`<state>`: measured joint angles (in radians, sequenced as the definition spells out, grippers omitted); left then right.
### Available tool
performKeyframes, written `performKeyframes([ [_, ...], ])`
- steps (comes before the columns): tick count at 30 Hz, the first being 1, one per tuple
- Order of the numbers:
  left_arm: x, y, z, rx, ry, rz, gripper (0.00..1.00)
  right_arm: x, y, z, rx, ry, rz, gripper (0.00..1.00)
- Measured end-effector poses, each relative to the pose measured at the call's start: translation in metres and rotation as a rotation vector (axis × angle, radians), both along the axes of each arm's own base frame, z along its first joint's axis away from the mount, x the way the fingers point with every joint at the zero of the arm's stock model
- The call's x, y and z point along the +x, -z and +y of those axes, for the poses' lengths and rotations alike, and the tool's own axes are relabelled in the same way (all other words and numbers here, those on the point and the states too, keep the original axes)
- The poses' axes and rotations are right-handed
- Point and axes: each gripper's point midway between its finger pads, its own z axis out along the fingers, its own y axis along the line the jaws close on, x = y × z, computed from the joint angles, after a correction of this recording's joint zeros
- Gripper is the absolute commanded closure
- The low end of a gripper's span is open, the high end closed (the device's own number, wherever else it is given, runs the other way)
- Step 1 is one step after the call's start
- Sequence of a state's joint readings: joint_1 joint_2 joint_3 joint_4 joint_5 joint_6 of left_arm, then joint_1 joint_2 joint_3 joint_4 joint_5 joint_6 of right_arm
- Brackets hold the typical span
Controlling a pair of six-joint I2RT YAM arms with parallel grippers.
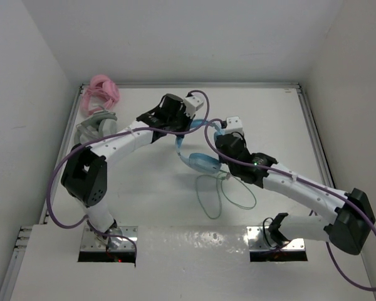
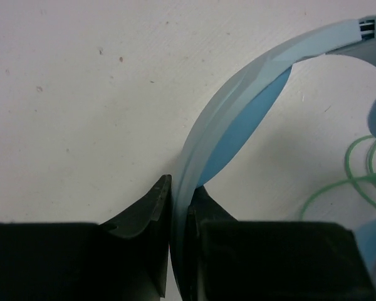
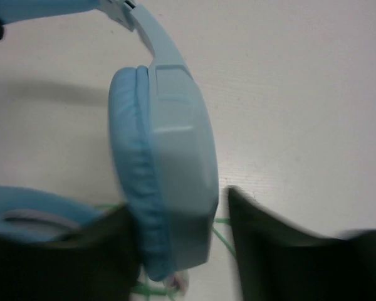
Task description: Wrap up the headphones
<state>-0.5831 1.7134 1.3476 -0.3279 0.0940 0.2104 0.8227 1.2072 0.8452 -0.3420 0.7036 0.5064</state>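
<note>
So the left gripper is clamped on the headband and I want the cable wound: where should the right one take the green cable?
Probably the near loop of the cable, from above with fingers across the strand: it lies flat on the table, clear of the headphones. The right gripper, open astride an ear cup, would have to back off first.

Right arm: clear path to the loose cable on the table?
Probably yes: the cable lies bare on the table beside the ear cup, nothing over it. The right jaws sit open around that cup.
</note>
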Motion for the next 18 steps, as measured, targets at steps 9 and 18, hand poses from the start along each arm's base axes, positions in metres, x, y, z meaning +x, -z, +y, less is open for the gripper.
performKeyframes([
  [9, 0.031, -0.042, 0.056, -0.049, -0.137, 0.049, 1.00, -0.011, -0.114, 0.010, 0.149, -0.237, -0.296, 0.01],
  [18, 0.056, -0.139, 0.127, -0.234, -0.329, -0.049, 1.00, -0.039, -0.059, 0.030, 0.094, -0.540, -0.328, 0.31],
])
